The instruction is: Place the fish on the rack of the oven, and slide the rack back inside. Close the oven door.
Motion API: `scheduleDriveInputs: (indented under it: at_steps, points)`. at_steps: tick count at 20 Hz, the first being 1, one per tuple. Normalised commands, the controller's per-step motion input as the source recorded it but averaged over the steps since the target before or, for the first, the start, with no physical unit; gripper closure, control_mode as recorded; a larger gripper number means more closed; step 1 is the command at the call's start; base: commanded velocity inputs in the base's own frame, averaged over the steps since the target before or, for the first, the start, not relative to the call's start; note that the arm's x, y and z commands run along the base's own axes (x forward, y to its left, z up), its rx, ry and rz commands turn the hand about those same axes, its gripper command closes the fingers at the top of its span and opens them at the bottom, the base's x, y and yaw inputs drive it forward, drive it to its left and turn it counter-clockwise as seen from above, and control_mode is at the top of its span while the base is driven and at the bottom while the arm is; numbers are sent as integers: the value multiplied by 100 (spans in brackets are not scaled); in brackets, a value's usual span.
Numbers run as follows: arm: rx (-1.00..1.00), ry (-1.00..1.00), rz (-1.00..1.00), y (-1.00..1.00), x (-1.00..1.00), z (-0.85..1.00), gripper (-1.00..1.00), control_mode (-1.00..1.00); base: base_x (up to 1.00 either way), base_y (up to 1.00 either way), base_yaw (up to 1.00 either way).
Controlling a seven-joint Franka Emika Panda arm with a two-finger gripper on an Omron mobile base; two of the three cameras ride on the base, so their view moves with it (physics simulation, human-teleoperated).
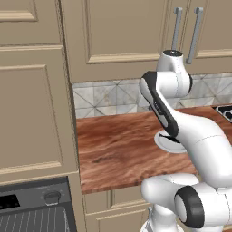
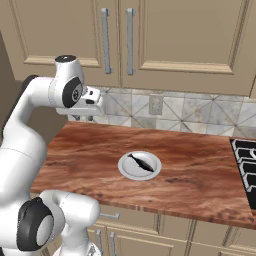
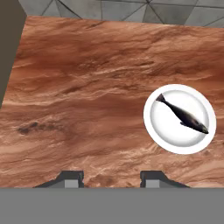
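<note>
A small dark fish (image 3: 183, 114) lies on a round white plate (image 3: 180, 119) on the wooden counter (image 3: 87, 87). My gripper (image 3: 111, 179) hovers above the counter to the left of the plate, open, with nothing between its fingers. In the right base view the fish (image 2: 141, 162) and plate (image 2: 140, 166) sit mid-counter, and the gripper (image 2: 82, 119) hangs high near the tiled wall, well left of them. The oven (image 1: 31, 199) shows at the lower left with its control strip and a knob (image 1: 52, 197). Silver bars of the rack (image 1: 31, 222) show just below the strip. The top of the oven door is in view.
Beige cabinets (image 2: 150, 35) with bar handles hang above the counter, and a tall beige cabinet (image 1: 31, 99) stands over the oven. A black stove (image 2: 245, 170) borders the counter's right end. A tiled backsplash (image 2: 190, 112) with a wall outlet (image 2: 156, 105) runs behind.
</note>
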Motion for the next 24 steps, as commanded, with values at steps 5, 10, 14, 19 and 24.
scheduleDriveInputs:
  at_steps: [5, 10, 14, 19, 24]
  points:
    - [0, 0, 1, -6, -23, -13, -100, -100, 0, 0, 0]
    - [0, 0, 14, -37, -33, -43, -100, -100, 0, 0, 0]
    - [0, 0, 4, -57, -32, -41, -100, -100, 0, 0, 0]
    - [0, 0, 16, -55, -12, -29, -100, -100, 0, 0, 0]
    - [-5, 0, 7, -50, 1, -39, -100, -100, 0, 0, 0]
